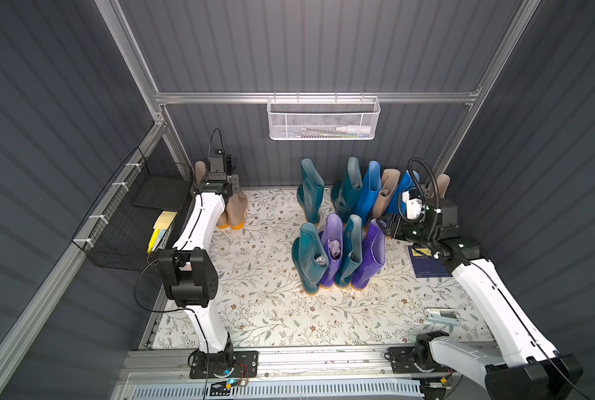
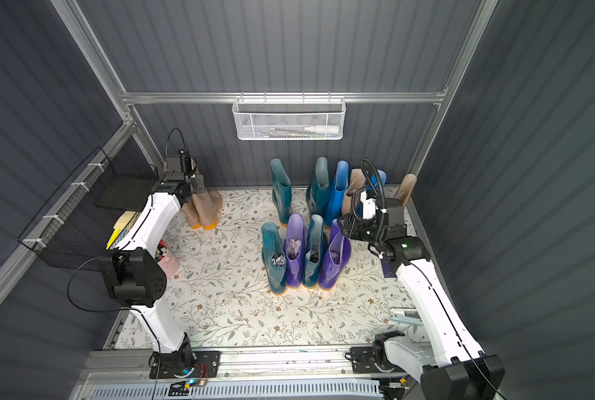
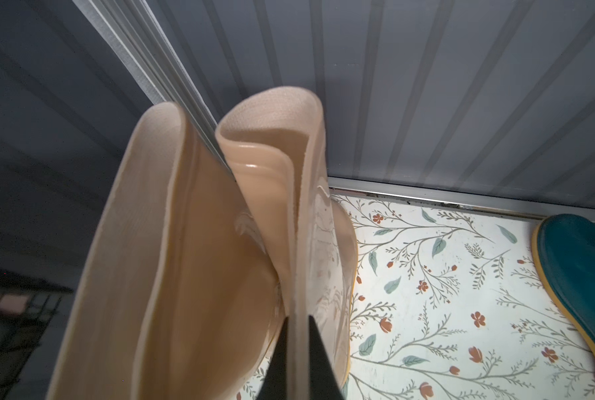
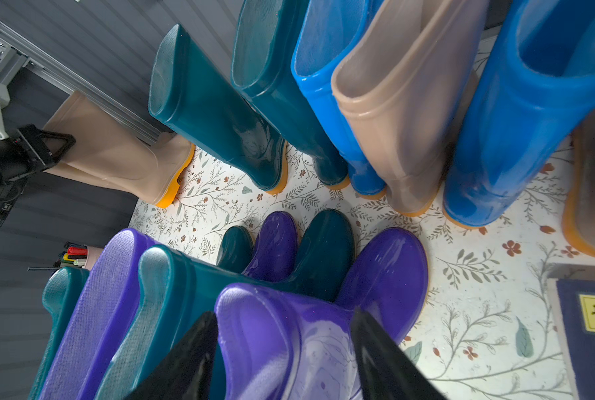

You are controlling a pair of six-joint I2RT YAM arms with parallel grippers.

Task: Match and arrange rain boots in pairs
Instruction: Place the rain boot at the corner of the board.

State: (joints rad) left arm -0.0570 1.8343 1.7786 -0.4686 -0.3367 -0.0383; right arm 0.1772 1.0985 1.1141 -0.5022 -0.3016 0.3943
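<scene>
In both top views your right arm's wrist and its black ribbed cable hose [image 1: 429, 194] leave that arm's fingertips in sight. The arm cuts off the glossy beige corner boot [image 1: 443, 183] behind it. Your left arm hides most of the shafts beneath it.

The rain boots are tall, glossy rubber with orange-tan soles, standing on the floral-print mat [image 1: 272, 311].

Your left gripper [image 3: 298, 320] is clamped tight on the thin shaft wall of a tall beige rubber boot [image 3: 282, 194], whose top is squashed flat. A second beige boot [image 3: 157, 259] touches it, just beside the gripper.

Your right gripper [image 4: 284, 313] stands wide around the shaft top of a glossy purple rubber boot [image 4: 282, 349], with a finger against each side; this boot leans toward the gripper. Touching it on the far side runs a row: a dark teal boot [image 4: 171, 294], a second purple boot [image 4: 95, 311] and another teal boot [image 4: 59, 294]. Ahead of the fingertips stand two teal wall boots [image 4: 213, 107], a bright blue boot [image 4: 327, 69], a beige middle boot [image 4: 403, 114] and a second blue boot [image 4: 531, 104].
</scene>
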